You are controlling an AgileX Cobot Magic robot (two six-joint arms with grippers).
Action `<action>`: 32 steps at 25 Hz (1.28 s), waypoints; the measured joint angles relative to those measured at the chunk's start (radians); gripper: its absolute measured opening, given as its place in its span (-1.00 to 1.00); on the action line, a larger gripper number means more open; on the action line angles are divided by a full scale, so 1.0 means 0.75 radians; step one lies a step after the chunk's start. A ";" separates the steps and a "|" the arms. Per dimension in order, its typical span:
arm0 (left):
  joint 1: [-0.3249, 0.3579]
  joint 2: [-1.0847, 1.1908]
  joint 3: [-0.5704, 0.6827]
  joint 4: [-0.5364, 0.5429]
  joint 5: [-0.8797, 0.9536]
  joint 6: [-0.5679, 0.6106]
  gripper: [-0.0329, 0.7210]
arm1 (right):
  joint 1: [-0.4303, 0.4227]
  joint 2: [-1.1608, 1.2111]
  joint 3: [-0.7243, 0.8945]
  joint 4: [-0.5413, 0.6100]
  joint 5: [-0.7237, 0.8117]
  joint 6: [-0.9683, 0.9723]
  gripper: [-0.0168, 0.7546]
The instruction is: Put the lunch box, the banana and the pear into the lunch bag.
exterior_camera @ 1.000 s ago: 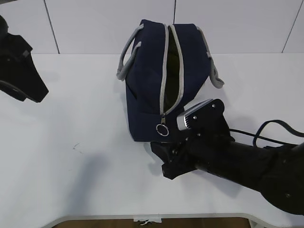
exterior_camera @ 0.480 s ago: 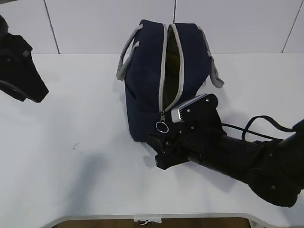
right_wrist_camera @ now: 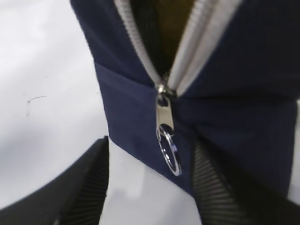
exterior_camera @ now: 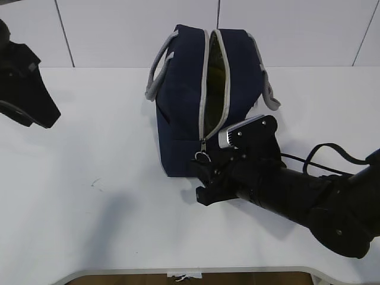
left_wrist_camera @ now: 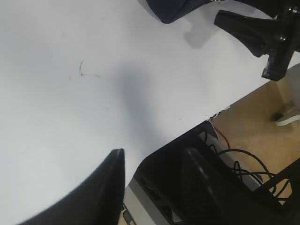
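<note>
The navy lunch bag stands at the table's middle back, its grey zipper parted along the top. Its metal ring pull hangs at the near end. My right gripper sits low against that end. In the right wrist view its jaws stand open on either side of the ring pull, not touching it. A dull yellow shows through the slit; what it is I cannot tell. The lunch box, the banana and the pear are out of view. My left gripper hangs open and empty at the far left.
The white table runs to its front edge just below the right arm. Grey handles droop off both sides of the bag. Below the left gripper, past the table edge, are a black frame and cables.
My right gripper has slid up to the bag's near end until the ring pull sits between its jaws, which have narrowed a little. The left arm has not moved.
</note>
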 joint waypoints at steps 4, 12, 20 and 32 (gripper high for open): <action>0.000 0.000 0.000 0.000 0.000 0.000 -0.10 | 0.000 0.000 0.000 -0.003 0.000 0.002 -0.07; 0.000 0.000 0.000 0.000 0.000 0.000 -0.10 | 0.000 0.002 0.000 -0.020 0.025 0.008 -0.11; 0.000 0.000 0.000 0.000 0.000 0.000 -0.10 | 0.000 0.014 0.000 -0.020 0.037 0.008 -0.36; 0.000 0.000 0.000 0.000 0.000 0.000 -0.10 | 0.000 0.022 -0.002 -0.016 0.012 0.009 -0.68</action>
